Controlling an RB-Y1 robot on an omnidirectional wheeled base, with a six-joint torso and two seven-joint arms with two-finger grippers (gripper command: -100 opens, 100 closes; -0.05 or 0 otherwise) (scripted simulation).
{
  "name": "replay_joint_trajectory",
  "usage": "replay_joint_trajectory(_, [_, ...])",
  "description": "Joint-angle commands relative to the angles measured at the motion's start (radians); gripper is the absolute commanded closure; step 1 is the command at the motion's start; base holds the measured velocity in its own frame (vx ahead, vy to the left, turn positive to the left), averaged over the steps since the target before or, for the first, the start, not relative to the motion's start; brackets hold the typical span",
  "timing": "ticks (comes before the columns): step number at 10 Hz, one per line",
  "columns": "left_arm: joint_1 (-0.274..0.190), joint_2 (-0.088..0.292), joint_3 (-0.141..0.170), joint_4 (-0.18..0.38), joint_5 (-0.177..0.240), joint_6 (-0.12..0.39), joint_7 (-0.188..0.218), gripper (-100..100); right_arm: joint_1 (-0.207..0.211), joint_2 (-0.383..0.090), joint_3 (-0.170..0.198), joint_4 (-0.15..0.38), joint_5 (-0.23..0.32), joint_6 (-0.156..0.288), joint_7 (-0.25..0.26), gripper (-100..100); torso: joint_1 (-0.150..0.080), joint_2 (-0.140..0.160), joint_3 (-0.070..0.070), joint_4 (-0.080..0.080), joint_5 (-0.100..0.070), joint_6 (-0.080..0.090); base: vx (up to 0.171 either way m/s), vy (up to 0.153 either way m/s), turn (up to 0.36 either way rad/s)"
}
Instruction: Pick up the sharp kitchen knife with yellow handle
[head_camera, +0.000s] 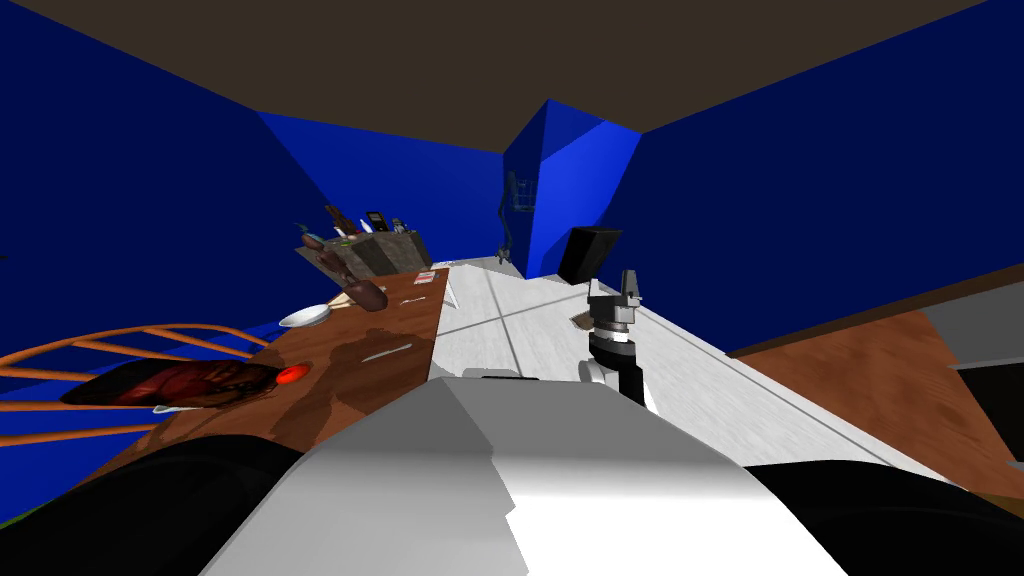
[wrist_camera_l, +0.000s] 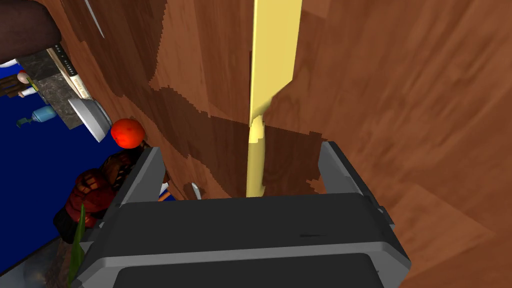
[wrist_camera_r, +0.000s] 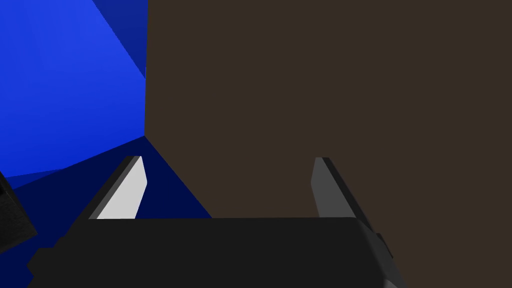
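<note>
At the left gripper (wrist_camera_l: 240, 147): released, fingers (wrist_camera_l: 150, 172) spread wide, empty. Pointed down at a brown wooden table (wrist_camera_l: 400, 100).

Between the two fingers, about midway and touching neither: the yellow knife (wrist_camera_l: 272, 55), lying along the wood and running straight out from the gripper's dark body. Narrow by the body, broader farther out, with a stepped notch where the two parts meet. Yellow all along, so cannot tell handle from blade.

Just inside one finger, low by the body: a small pale sliver (wrist_camera_l: 196, 190) on the wood. Past that same finger, near the table's edge: a red round fruit (wrist_camera_l: 127, 132), with a white bowl (wrist_camera_l: 90, 117) just beside it. Closer to the gripper's body on that side: a dark red and brown heap (wrist_camera_l: 92, 197), with a green leaf (wrist_camera_l: 77, 240) in front of it. Farther out beyond the bowl: a book (wrist_camera_l: 70, 70) against a grey speckled block (wrist_camera_l: 50, 90). Farther still: a thin pale blade (wrist_camera_l: 94, 17) on the wood, well apart from the knife.

At the right gripper (head_camera: 629, 283): likewise released, fingers standing apart. Raised upright over a white counter (head_camera: 560, 330), well apart from the things on the table. Just beyond it, a black box (head_camera: 590, 255).
</note>
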Motion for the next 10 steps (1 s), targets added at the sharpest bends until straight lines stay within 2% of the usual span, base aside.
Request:
replay_joint_trajectory(1, [0.0,0.0,0.0,0.0,0.0,0.0,0.0,-100,0.0,0.0,0.0,0.0,0.0,0.0,0.0,0,0.0,0.0,0.0,0.0,0.0,0.0,0.012,0.018,-0.011])
replay_joint_trajectory(2, [0.0,-0.001,-0.001,0.003,0.0,-0.001,0.0,0,0.0,0.0,0.0,0.0,0.0,0.0,0.0,0,-0.001,0.001,0.001,0.0,0.0,0.0,0.0,0.0,0.0])
replay_joint_trajectory(3, [-0.029,-0.009,-0.008,0.015,0.008,0.015,-0.02,-100,0.0,0.0,0.0,0.0,0.0,0.0,0.0,0,-0.002,0.002,0.001,0.0,-0.001,0.0,0.0,0.05,-0.019])
replay_joint_trajectory(4, [-0.048,-0.015,-0.013,0.024,0.013,0.025,-0.033,-100,0.0,0.0,0.0,0.0,0.0,0.0,0.0,0,0.001,0.002,0.001,0.001,0.0,0.0,0.011,0.096,-0.029])
replay_joint_trajectory(5, [-0.047,-0.007,-0.009,0.044,0.01,0.002,-0.026,-100,0.0,0.0,0.0,0.0,0.0,0.0,0.0,0,0.003,0.002,0.001,0.001,0.001,0.0,0.008,0.046,-0.015])
replay_joint_trajectory(6, [-0.049,-0.008,-0.01,0.045,0.01,0.005,-0.029,100,0.0,0.0,0.0,0.0,0.0,0.0,0.0,0,0.001,0.002,0.001,0.0,0.0,0.0,0.001,0.008,-0.001])
replay_joint_trajectory(10, [-0.049,-0.007,-0.01,0.045,0.01,0.005,-0.029,100,0.0,0.0,0.0,0.0,0.0,0.0,0.0,0,-0.003,0.002,0.001,0.001,0.0,0.0,0.0,0.001,-0.003])
